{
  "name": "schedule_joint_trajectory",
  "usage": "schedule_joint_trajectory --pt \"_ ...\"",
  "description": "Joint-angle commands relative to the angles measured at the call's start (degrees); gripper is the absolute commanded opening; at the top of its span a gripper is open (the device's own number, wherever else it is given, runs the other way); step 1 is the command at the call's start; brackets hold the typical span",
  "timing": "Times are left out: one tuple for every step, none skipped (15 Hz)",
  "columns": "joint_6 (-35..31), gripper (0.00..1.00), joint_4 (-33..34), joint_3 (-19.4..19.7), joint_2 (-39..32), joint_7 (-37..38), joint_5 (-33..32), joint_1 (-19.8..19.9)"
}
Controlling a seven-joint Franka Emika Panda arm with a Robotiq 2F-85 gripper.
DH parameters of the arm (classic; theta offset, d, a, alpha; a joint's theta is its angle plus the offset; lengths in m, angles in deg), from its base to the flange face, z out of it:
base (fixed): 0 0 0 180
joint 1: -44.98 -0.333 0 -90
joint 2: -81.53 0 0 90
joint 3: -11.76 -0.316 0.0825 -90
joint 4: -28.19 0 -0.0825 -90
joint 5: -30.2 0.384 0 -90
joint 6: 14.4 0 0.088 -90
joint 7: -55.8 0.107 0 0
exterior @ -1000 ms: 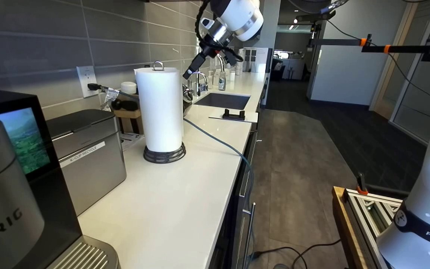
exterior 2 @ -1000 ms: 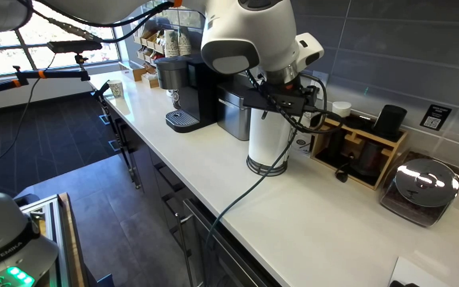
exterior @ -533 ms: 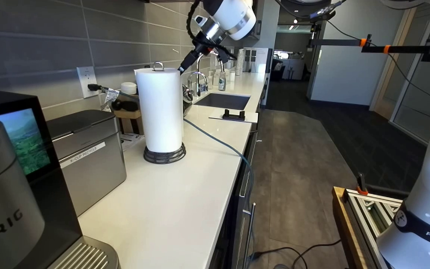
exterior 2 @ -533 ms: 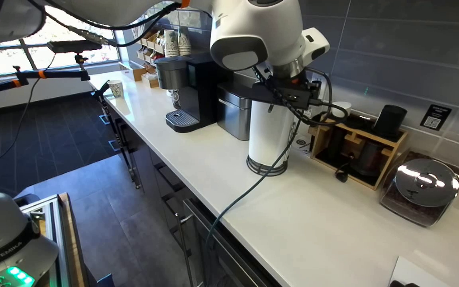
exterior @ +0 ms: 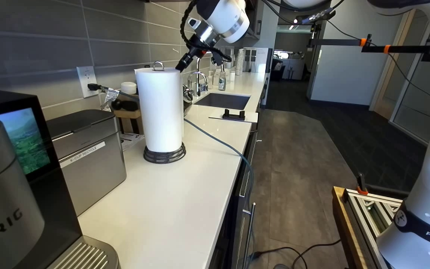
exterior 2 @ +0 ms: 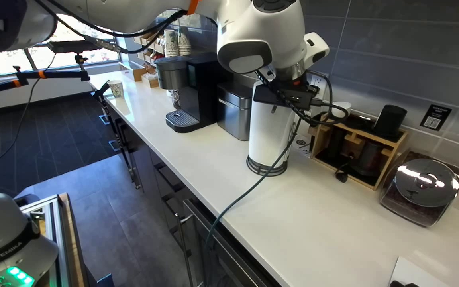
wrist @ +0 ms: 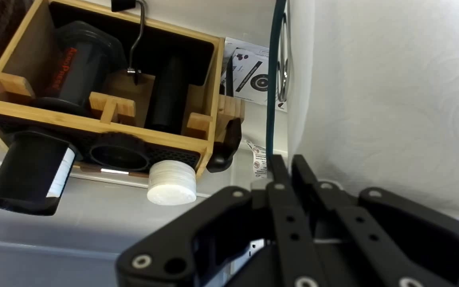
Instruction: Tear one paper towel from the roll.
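The fingers (wrist: 285,203) stand nearly together beside the upright roll (exterior: 160,110); whether they pinch anything, I cannot tell.

The robot arm (exterior 2: 134,16) reaches out high and points its gripper (wrist: 289,161) down at a slant.
The base (exterior 2: 8,239) stands low, with its green lights (exterior 2: 21,275) on. The arm goes across up top, and the white wrist (exterior: 228,21) is bent down. A black cable (exterior: 183,30) curls beside it. In the wrist view, the two fingers (wrist: 281,199) are close together; I can't tell if they touch.
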Motion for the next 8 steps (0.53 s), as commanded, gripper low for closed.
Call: schedule_joint_trajectory --pt "2.51 0.0 0.81 -1.38 -0.44 2.24 -2.06 1.39" --pt "2.82 0.0 0.05 -1.41 0.18 2.78 -2.38 1.36" --pt "3.35 0.0 -1.12 -1.3 1.13 3.67 -3.13 1.15" --pt "4.13 0.0 -2.58 -1.17 2.3 4.46 -4.14 0.88" --pt "4.91 0.0 -3.62 -1.13 3.13 5.4 -5.04 0.73" --pt "5.43 0.0 -5.22 -1.05 4.34 6.3 -6.1 0.47" --pt "5.62 0.0 -6.43 -0.93 5.31 7.26 -7.2 0.23" --pt "5.12 0.0 -8.2 -0.92 6.84 7.97 -8.07 0.07"
